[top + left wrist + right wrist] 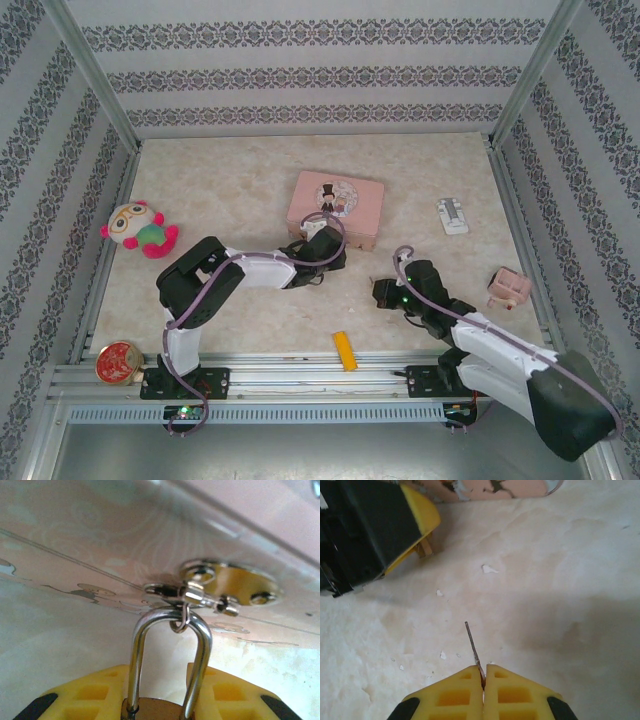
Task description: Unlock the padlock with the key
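The padlock (156, 711) is a small brass body with a steel shackle (136, 655), and its shackle is hooked through a little ring on the clasp (240, 584) of the pink picture tin (125, 525). My left gripper (157, 680) is shut on the padlock body, a yellow finger on each side, at the tin's front edge (340, 232). My right gripper (484, 674) is shut on the key (473, 647), whose thin blade points forward over the table. It hovers to the right of the left gripper (417, 515) with a gap between them.
A plush toy (138, 228) lies at the left. A white part (452, 216) and a small pink object (509, 288) sit at the right. A yellow bar (344, 350) and a round red tin (118, 361) rest by the near rail.
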